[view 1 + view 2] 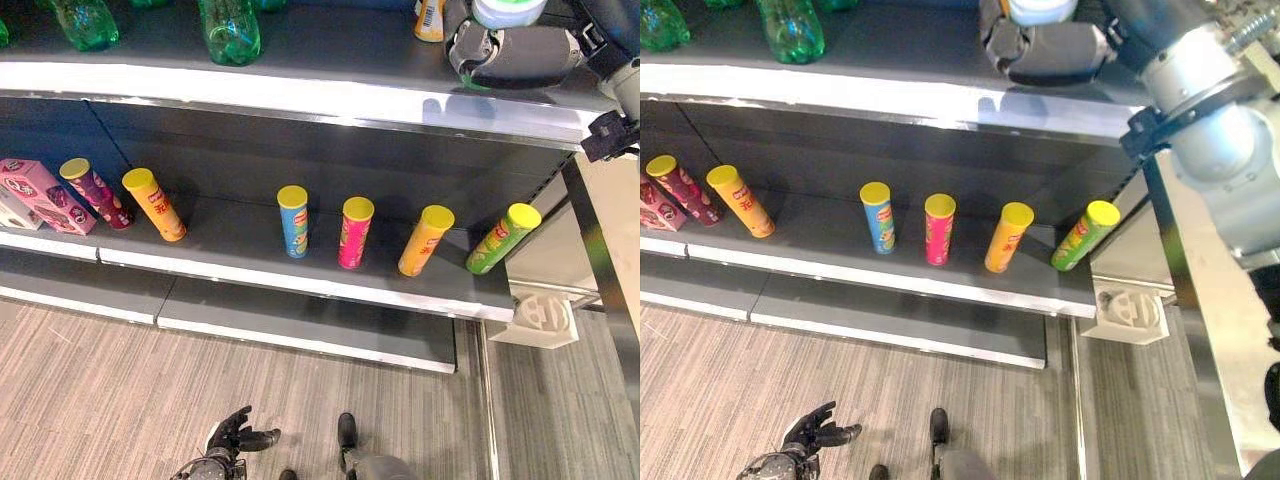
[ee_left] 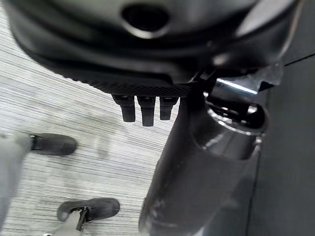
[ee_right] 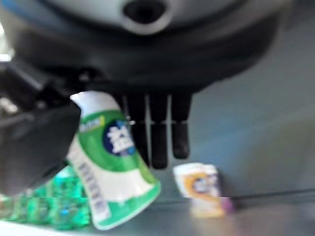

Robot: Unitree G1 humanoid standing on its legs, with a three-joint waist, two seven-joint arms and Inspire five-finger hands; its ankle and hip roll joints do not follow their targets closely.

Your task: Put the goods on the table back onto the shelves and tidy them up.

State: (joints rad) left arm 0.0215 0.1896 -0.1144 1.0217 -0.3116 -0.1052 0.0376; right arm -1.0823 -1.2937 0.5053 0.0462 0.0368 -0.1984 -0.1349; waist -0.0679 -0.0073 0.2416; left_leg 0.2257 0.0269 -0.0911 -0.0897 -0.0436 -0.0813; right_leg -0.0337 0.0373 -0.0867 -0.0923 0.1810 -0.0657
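The right hand [image 1: 505, 50] is up over the top shelf [image 1: 300, 90] at its right end, and its wrist view shows a green and white bottle [image 3: 115, 162] pinched between the thumb and the fingers [image 3: 160, 132], tilted, with its white cap toward the palm. From the head views its white cap pokes out above the hand. Past the fingers a small yellow and white container [image 3: 202, 189] stands on the top shelf, apparently the same one that shows just left of the hand in the left eye view, though the wrist picture is too soft to be sure. Several green bottles [image 1: 230, 30] stand farther left on that shelf. On the middle shelf [image 1: 300, 285] a row of crisp tubes with yellow lids stands well spaced: a purple tube [image 1: 95, 193], an orange tube [image 1: 154, 204], a blue tube [image 1: 293, 221], a pink tube [image 1: 354, 232], a second orange tube [image 1: 425, 240] and a green tube [image 1: 502, 238] at the right end. A pink box [image 1: 40, 195] sits at the left end beside the purple tube. The left hand [image 1: 238, 435] hangs low over the grey wood-pattern floor [image 1: 150, 400], fingers loosely spread and holding nothing.
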